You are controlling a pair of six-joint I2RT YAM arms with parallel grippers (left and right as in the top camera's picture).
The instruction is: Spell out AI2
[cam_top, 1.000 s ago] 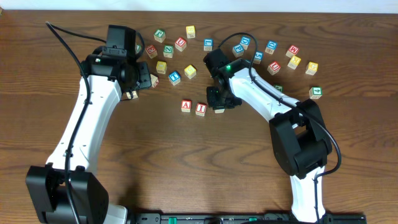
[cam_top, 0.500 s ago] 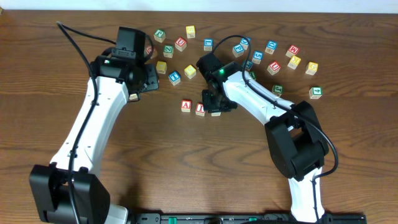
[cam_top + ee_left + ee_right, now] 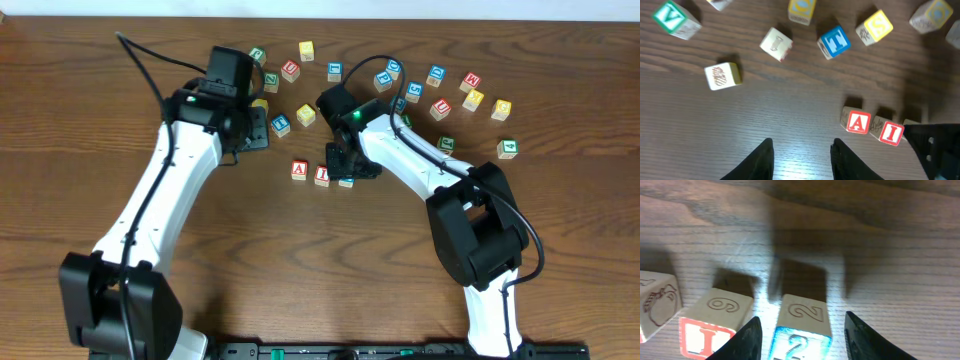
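— What does the 2 block (image 3: 802, 325) look like?
— Pale wood, a 2 engraved on top, blue print on its front face. It stands on the table (image 3: 900, 270) at the lower centre of the right wrist view, just right of the I block (image 3: 705, 336).
— And the right pincer (image 3: 802, 337)?
— Open, a finger on either side of the block with gaps showing. Over bare wood, the left pincer (image 3: 802, 159) is open too.
— Anything hidden?
— The frame's bottom edge cuts off its front face. From overhead the pincer covers most of it.

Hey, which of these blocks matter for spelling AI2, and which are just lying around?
For the job: A block, I block, 2 block, right claw open around it.
Lying about: T block, S block, V block, other loose blocks.
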